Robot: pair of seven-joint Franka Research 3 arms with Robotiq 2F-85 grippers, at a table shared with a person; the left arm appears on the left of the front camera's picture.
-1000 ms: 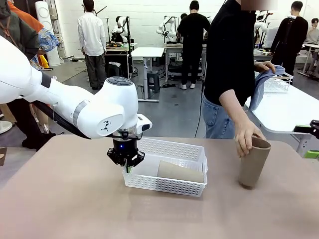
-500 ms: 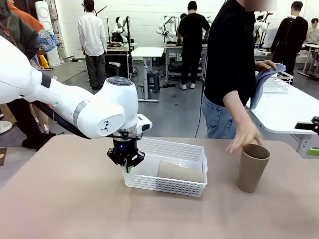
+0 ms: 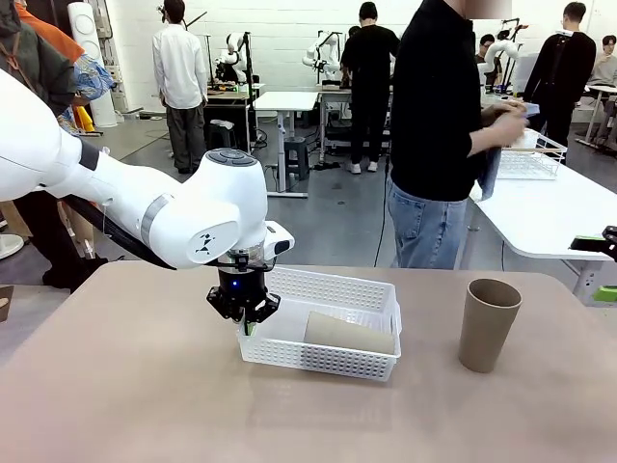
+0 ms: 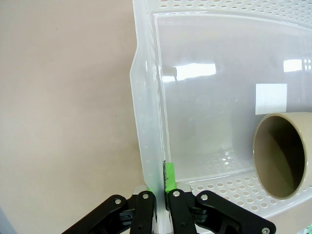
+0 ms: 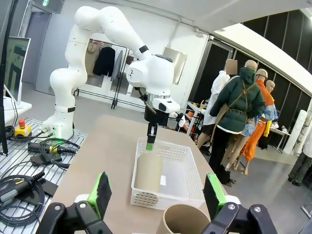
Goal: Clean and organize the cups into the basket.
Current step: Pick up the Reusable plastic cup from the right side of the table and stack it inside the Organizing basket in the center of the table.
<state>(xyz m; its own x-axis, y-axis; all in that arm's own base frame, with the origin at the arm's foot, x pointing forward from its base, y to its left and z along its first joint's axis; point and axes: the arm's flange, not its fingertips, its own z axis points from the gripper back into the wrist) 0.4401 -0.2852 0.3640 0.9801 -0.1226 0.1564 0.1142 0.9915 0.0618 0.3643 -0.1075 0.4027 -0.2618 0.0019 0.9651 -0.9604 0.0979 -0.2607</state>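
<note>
The left gripper (image 3: 248, 320) is clamped on the left short wall of the basket (image 3: 333, 362), near its front-left corner. 1 green pad (image 4: 169, 176) is inside the wall and the other finger is outside. The basket sits around the middle of the table (image 3: 125, 386). Inside it, 1 tan cup (image 3: 349, 333) lies on its side along the front wall, right of that gripper and apart from it, with its mouth toward the gripper's end.

The right gripper (image 5: 158, 192) stands wide apart and holds nothing. The 2nd tan cup (image 3: 489, 325) stands upright toward the table's right side, just beyond those open fingers. At the far edge, a person (image 3: 439, 135) faces another table.
</note>
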